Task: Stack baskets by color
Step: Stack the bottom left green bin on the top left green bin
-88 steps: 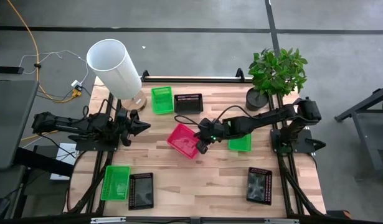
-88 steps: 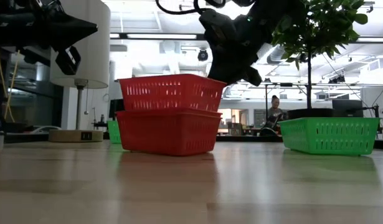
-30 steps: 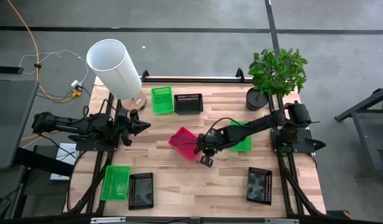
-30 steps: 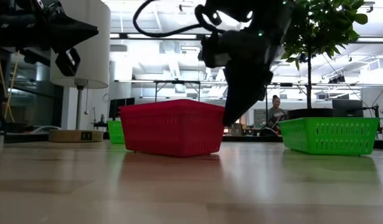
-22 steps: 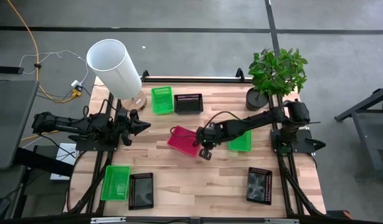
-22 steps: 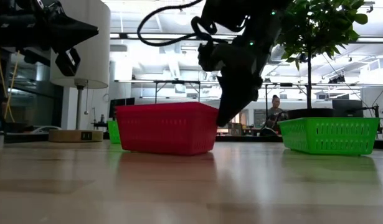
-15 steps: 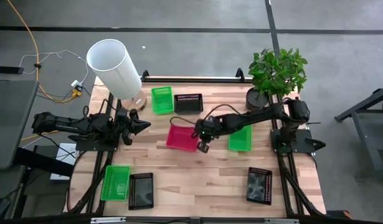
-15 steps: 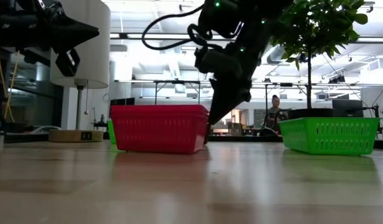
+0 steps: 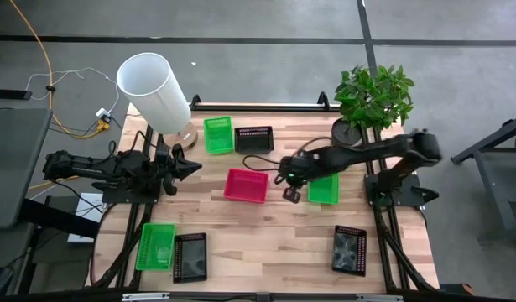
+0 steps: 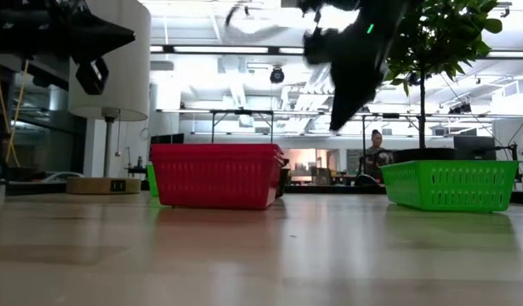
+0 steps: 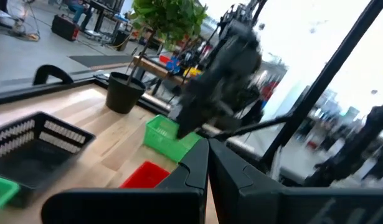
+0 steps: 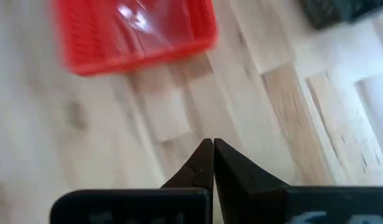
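The nested pink baskets (image 9: 246,185) rest bottom-down on the table's middle, also in the low view (image 10: 217,175) and the right wrist view (image 12: 138,31). My right gripper (image 9: 292,195) hangs shut just right of them, raised clear (image 10: 338,119), with a green basket (image 9: 325,190) partly under its arm. Another green basket (image 9: 218,134) and a black one (image 9: 254,138) stand at the far edge. A green (image 9: 155,246) and a black basket (image 9: 190,256) stand near left, a black one (image 9: 349,249) near right. My left gripper (image 9: 190,168) waits shut at the left.
A tall white cylinder (image 9: 153,91) stands at the far left and a potted plant (image 9: 371,101) at the far right. Bare wood lies between the pink baskets and the near edge. A person (image 10: 376,151) sits in the room beyond the table.
My right gripper, shut, pushed the pink baskets toward the table's far left; they slid and turned until square with the table. It then rose and drew back toward the right edge, clear of them.
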